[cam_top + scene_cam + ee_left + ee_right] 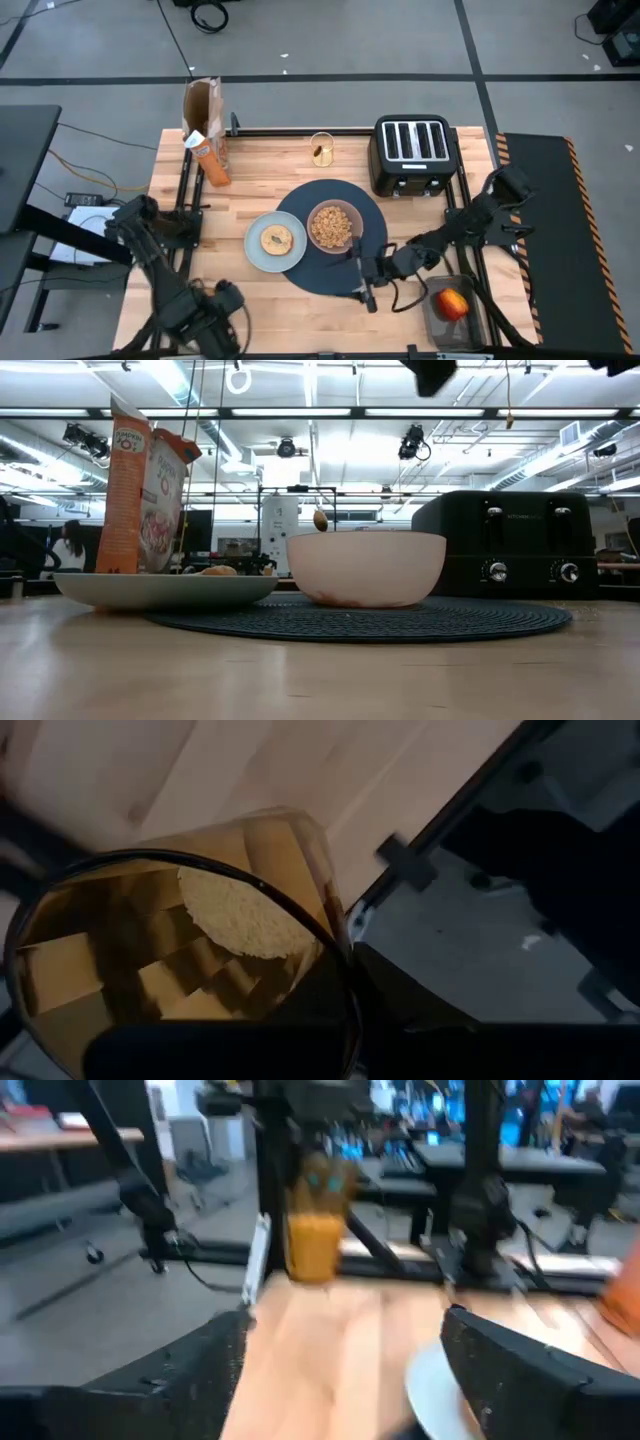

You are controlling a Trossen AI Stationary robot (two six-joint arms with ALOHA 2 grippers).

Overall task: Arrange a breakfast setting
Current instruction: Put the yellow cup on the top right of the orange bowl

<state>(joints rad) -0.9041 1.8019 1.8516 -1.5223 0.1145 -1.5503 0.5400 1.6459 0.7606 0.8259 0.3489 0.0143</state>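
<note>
The right gripper, fingers spread, hovers at the navy placemat's edge, the pinkish bowl of cereal just beyond it.

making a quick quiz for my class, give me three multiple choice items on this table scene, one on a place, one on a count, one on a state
1. Where does the bagel lie?
A. on the pale blue-grey plate
B. in the toaster
C. in the bowl

2. How many slots does the black toaster have?
A. two
B. four
C. six

3. What is the state of the pinkish bowl?
A. empty
B. upside down
C. filled with cereal

Answers:
1. A, the high view shows the bagel resting on the plate, which overlaps the left edge of the navy placemat.
2. B, four parallel slots show on the toaster's top from above.
3. C, the bowl stands upright on the placemat with brown cereal inside.
</note>
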